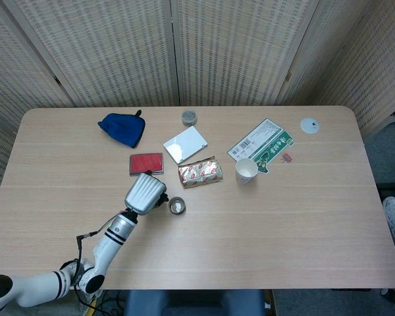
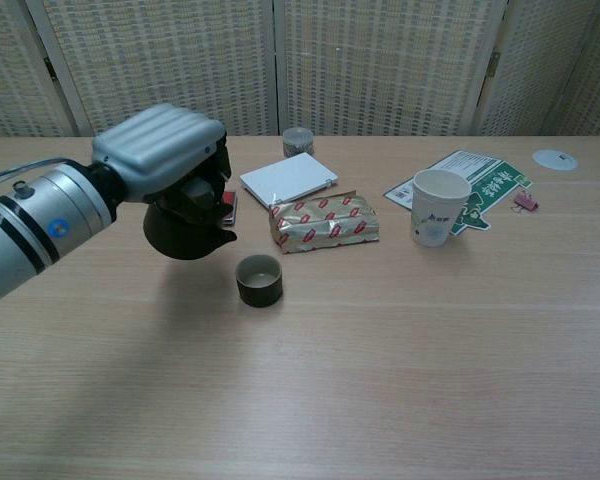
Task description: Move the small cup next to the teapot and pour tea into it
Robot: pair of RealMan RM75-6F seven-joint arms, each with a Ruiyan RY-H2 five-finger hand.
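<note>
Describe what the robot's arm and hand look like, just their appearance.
The left hand has a ribbed silver-grey back shell and dark fingers. Its forearm is metallic silver with black bands and a small blue ring mark; a thin dark cable runs alongside. The right hand isn't visible.

Dark teapot [image 2: 188, 226] lifted off table, spout tilted toward small dark cup [image 2: 259, 280], upright.

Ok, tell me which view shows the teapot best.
The chest view: the dark teapot shows from the side, body and spout, below the left robot hand. In the head view that hand covers nearly all of it.
</note>
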